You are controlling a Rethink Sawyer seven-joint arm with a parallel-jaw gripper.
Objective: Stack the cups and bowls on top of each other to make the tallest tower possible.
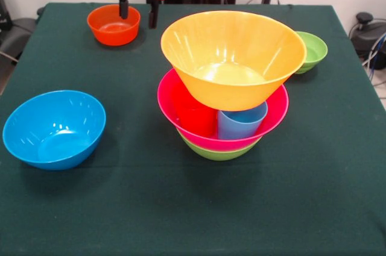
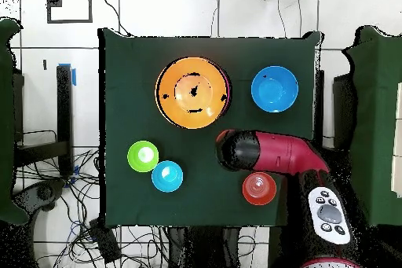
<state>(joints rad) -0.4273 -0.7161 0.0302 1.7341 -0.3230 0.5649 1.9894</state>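
Gripper [image 1: 137, 14] open, nothing between the two dark fingers, hanging over the table [image 1: 181, 220], just beside small orange bowl [image 1: 113, 24] and well behind the tower [image 1: 224, 87].

Front view: tower near table middle, built green bowl [image 1: 218, 152] at bottom, pink bowl [image 1: 181, 106] on it, red cup [image 1: 194, 118] and light blue cup [image 1: 241, 123] standing inside pink, yellow-orange bowl [image 1: 232, 57] resting on the cups. Long axis vertical, all mouths up; top bowl looks slightly tilted. Medium blue bowl [image 1: 54, 128] well left of tower, small green bowl [image 1: 312, 51] just behind-right of it.

Overhead view: arm [image 2: 271, 155] between tower [image 2: 192, 92] and orange bowl [image 2: 259, 189]; fingers hidden under the wrist. Small blue bowl [image 2: 167, 175] beside small green bowl [image 2: 143, 156], both below-left of tower.

Risk, judged: top bowl perched on two cups only, so any off-centre placing or sideways nudge could tip it or slide the whole stack. Gripping the orange bowl by its thin rim could slip.
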